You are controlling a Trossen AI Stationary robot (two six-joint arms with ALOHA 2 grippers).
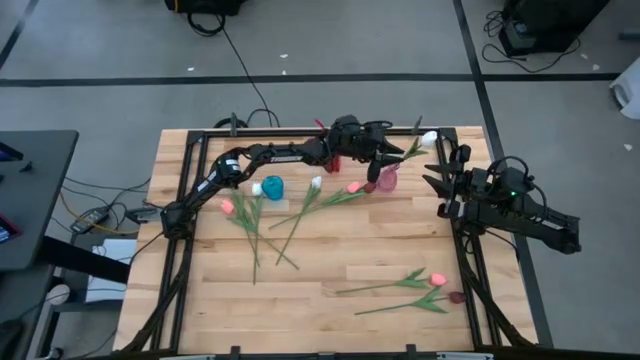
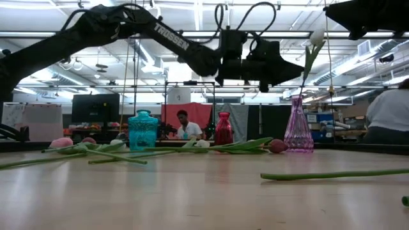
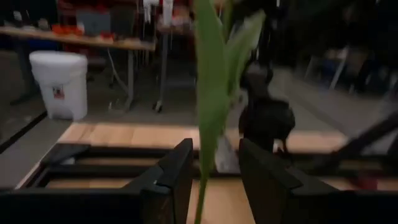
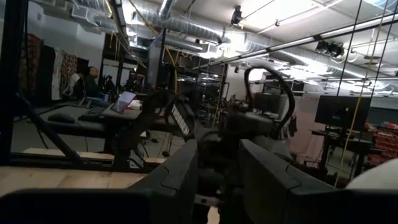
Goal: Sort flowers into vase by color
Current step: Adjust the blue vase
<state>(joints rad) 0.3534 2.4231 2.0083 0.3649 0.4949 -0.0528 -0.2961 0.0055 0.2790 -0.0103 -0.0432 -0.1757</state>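
In the left wrist view, a green tulip stem (image 3: 208, 118) ran off the top edge, hiding its head. The left gripper's (image 3: 214, 171) fingers were cut off at the bottom edge. In the high view, the tulip heads near the purple vase (image 1: 388, 180) could be told apart by colour.

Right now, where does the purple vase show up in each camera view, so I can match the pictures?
High view: the purple vase is near the table's far edge, right of centre, just under the left claw.
Low view: the vase is right of centre, a white tulip rising from it.
Left wrist view: cannot tell.
Right wrist view: not in it.
Shared landmark: the red vase, to its left.
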